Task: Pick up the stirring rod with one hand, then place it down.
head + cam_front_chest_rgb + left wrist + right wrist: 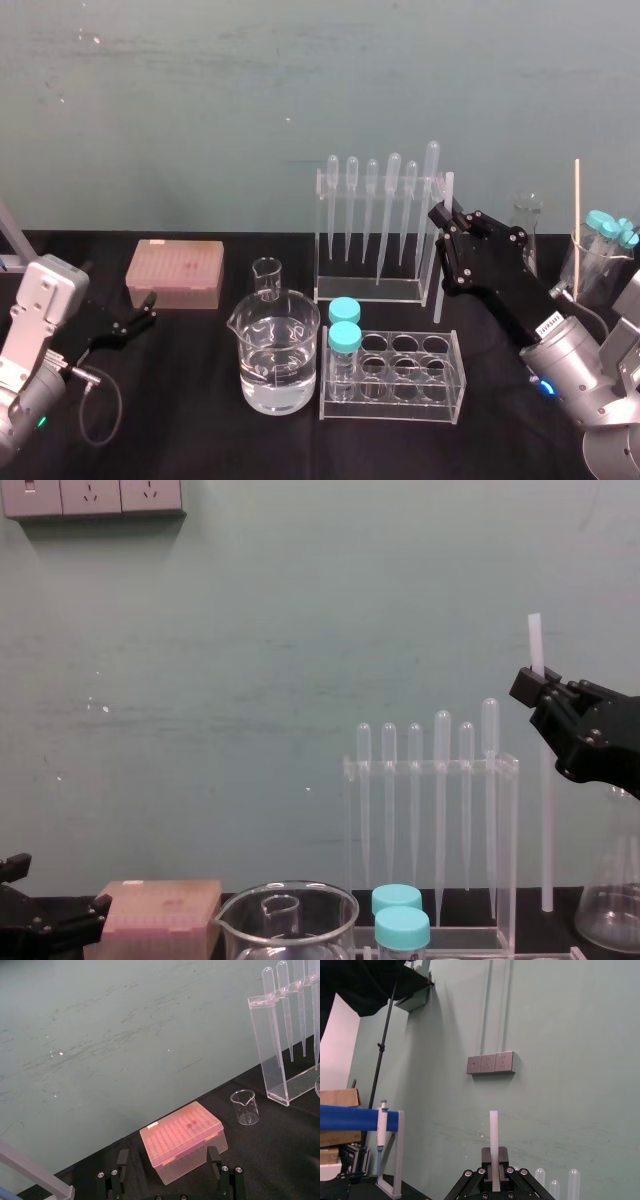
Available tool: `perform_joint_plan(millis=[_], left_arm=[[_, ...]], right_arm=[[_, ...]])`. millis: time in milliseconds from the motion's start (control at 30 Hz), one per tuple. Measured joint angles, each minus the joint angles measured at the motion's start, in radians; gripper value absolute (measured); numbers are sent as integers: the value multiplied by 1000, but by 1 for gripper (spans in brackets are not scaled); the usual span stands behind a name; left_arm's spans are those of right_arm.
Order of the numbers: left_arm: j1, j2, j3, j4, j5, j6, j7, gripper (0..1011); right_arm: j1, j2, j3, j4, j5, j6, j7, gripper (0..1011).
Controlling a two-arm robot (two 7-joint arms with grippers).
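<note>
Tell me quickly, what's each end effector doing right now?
Left end effector: open, holding nothing.
Right end effector: closed on the stirring rod, rod upright.

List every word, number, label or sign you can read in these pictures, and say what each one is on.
White sticker on the right arm's wrist: printed, too small to read.
Dark marks on the pink box lid: too blurred to read.
Nothing else is legible; the stirring rod held in the right gripper is blank.
</note>
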Motion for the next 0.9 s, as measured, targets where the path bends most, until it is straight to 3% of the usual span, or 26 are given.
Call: perform_joint_plan(millis=[700, 900], left_arm=[[0, 0, 0, 0, 0, 0, 0, 1000], [0, 0, 0, 0, 0, 0, 0, 1000]], right_arm=[[0, 0, 1, 0, 0, 0, 0, 72], [-18, 5, 11, -21, 1, 23, 16, 71]])
